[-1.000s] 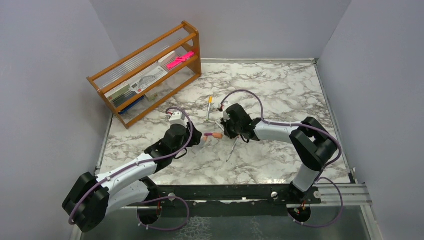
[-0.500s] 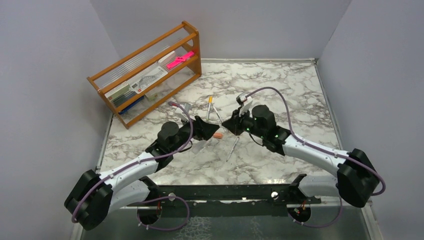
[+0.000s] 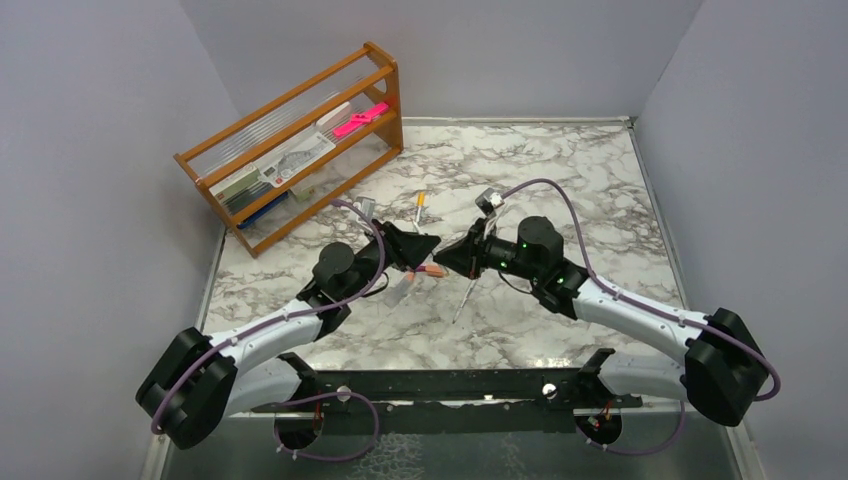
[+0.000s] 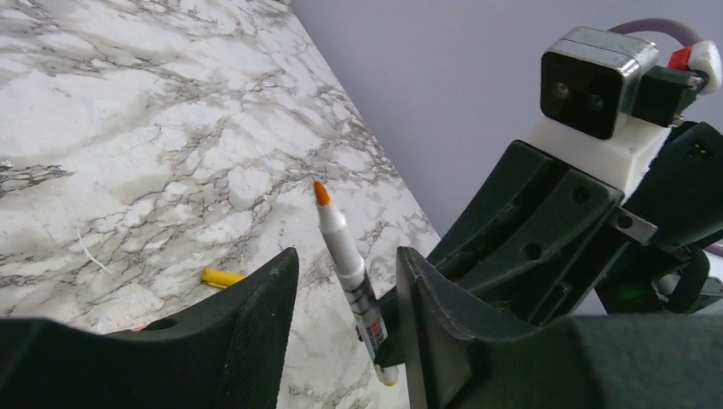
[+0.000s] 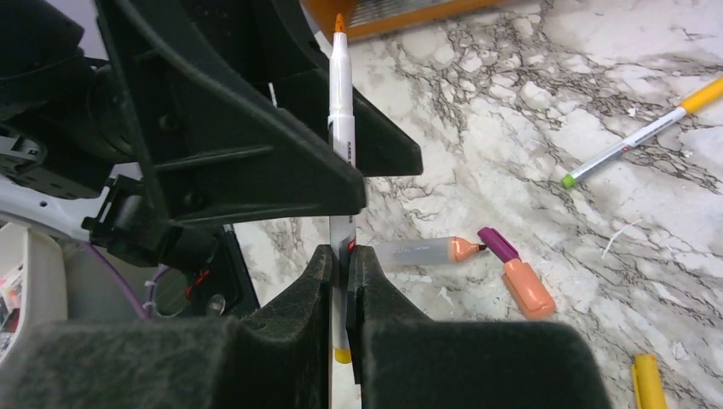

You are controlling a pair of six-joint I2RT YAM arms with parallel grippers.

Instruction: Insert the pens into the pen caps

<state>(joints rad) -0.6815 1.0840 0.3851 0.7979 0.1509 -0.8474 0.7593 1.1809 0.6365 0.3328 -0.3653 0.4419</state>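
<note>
Orange-tipped pen [image 5: 342, 102] is up off the tabletop [image 3: 560, 180] now, pinched tight in my right tool [image 5: 344, 256], which just swung round to meet my left tool [image 4: 345, 260], whose jaws stand apart around it, so no capping yet and the yellow cap [image 4: 220, 277] is lying down there.

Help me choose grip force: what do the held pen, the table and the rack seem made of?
Held pen: probably plastic. It has a smooth white barrel with a printed label and an orange, felt-looking tip.
Table: marble-patterned, grey veins on white, slightly glossy. Whether it is real stone or laminate cannot be told.
Rack: wood, going by the warm orange-brown, varnish-like finish. Its panels look clear, perhaps acrylic or glass.
</note>
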